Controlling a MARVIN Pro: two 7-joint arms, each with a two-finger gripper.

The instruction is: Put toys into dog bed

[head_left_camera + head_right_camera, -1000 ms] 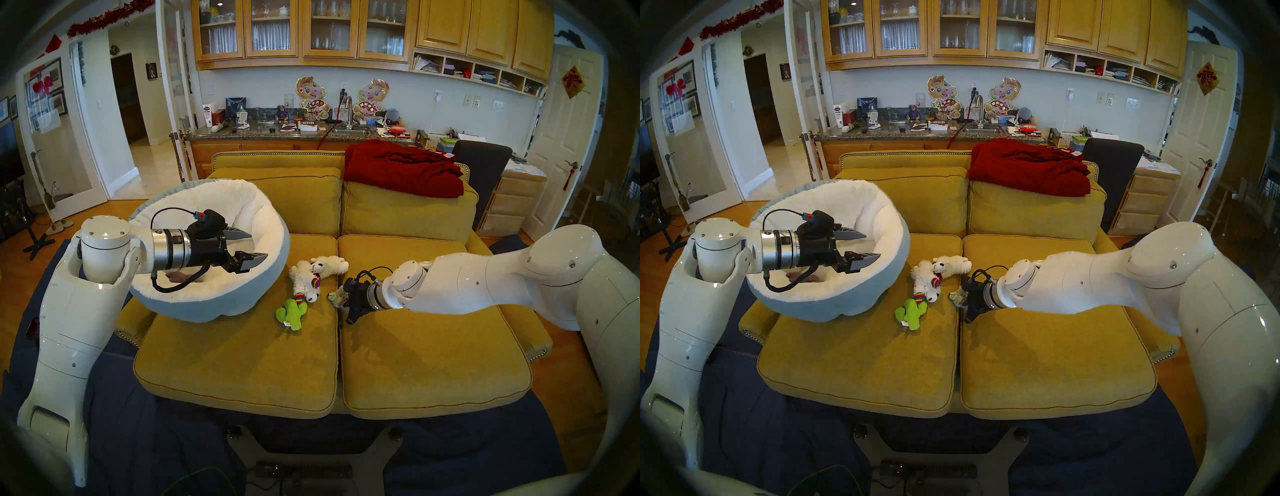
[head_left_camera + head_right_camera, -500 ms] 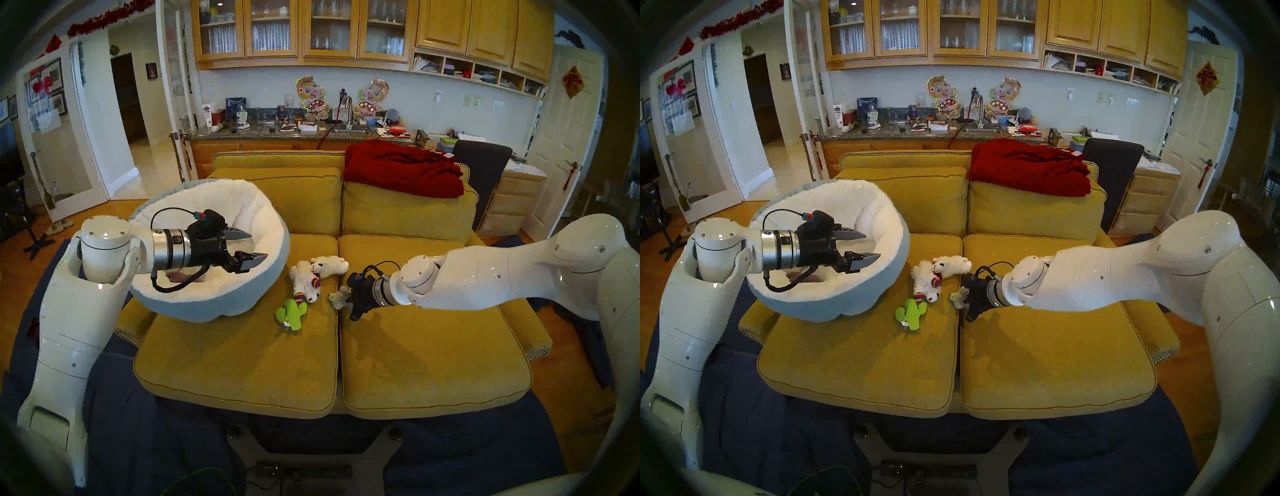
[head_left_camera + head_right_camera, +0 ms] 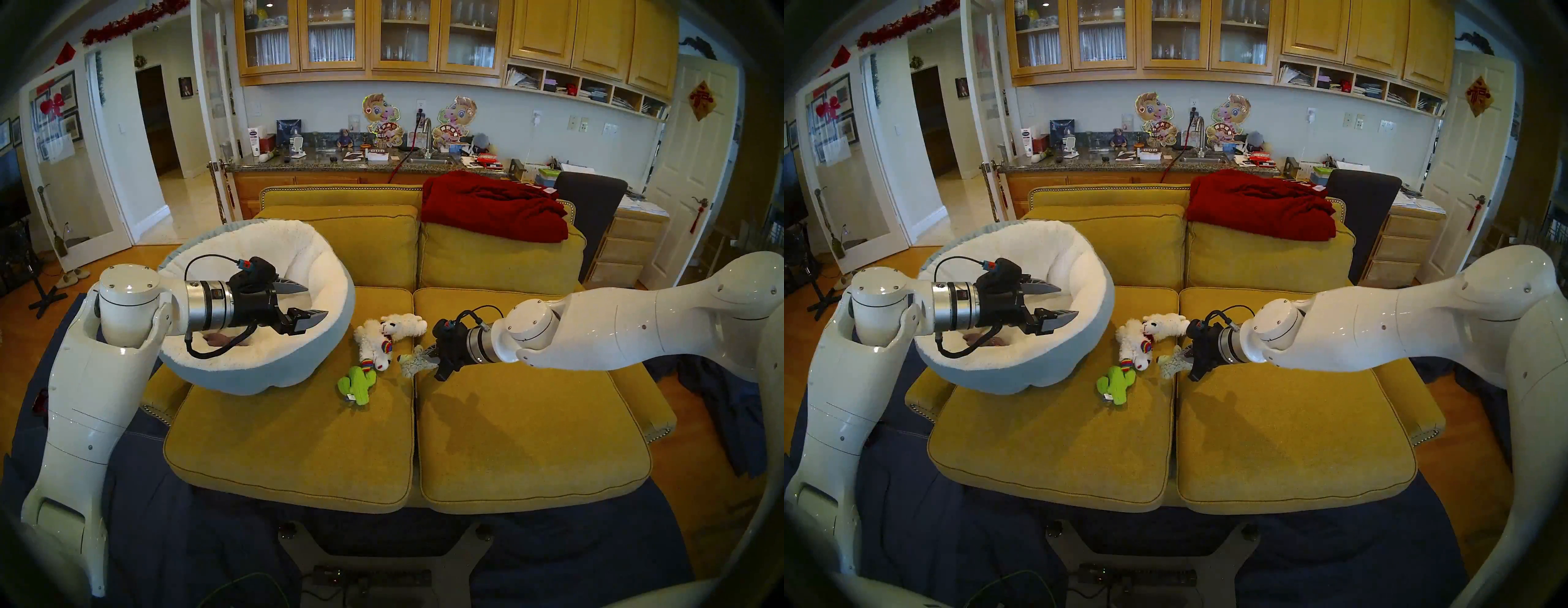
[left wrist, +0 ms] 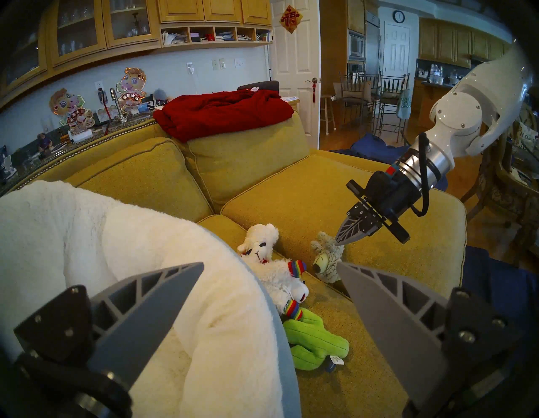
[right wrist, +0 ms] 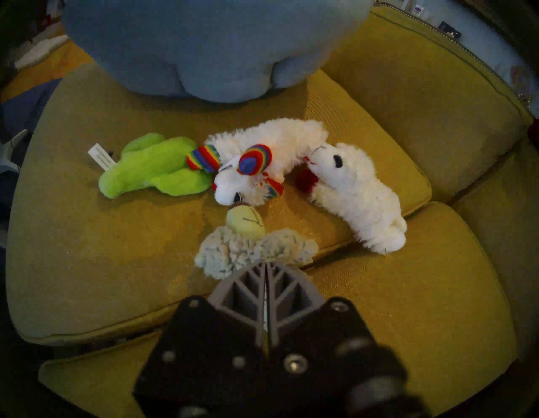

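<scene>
The dog bed (image 3: 263, 380) (image 3: 1013, 380) (image 4: 145, 233) (image 5: 204, 43) sits on the sofa's left end, tilted, with a purple-grey toy (image 3: 218, 338) (image 3: 973, 338) inside. My left gripper (image 3: 317, 301) (image 3: 1068, 302) (image 4: 270, 264) hangs open above the bed's hollow, holding nothing. My right gripper (image 3: 432, 360) (image 3: 1187, 358) (image 4: 339, 240) (image 5: 266, 264) is shut on the shaggy tan toy (image 3: 415, 361) (image 3: 1172, 361) (image 4: 326, 257) (image 5: 250, 248), which dangles just over the seat-cushion seam. The rainbow-trimmed lamb (image 3: 371, 337) (image 5: 262, 140), plain lamb (image 3: 405, 325) (image 5: 355, 186) and green cactus (image 3: 358, 384) (image 5: 151, 166) lie between bed and gripper.
A dark red blanket (image 3: 492, 212) is draped over the right back cushion. The mustard seat cushions (image 3: 530, 446) stretch bare toward me. A dark blue sheet (image 3: 191, 552) covers the floor in front of the sofa. A cluttered counter (image 3: 360, 163) runs behind it.
My right arm has risen and swung its wrist, and the tan toy has come up off the cushion seam with the shut gripper. The left arm has not moved.
</scene>
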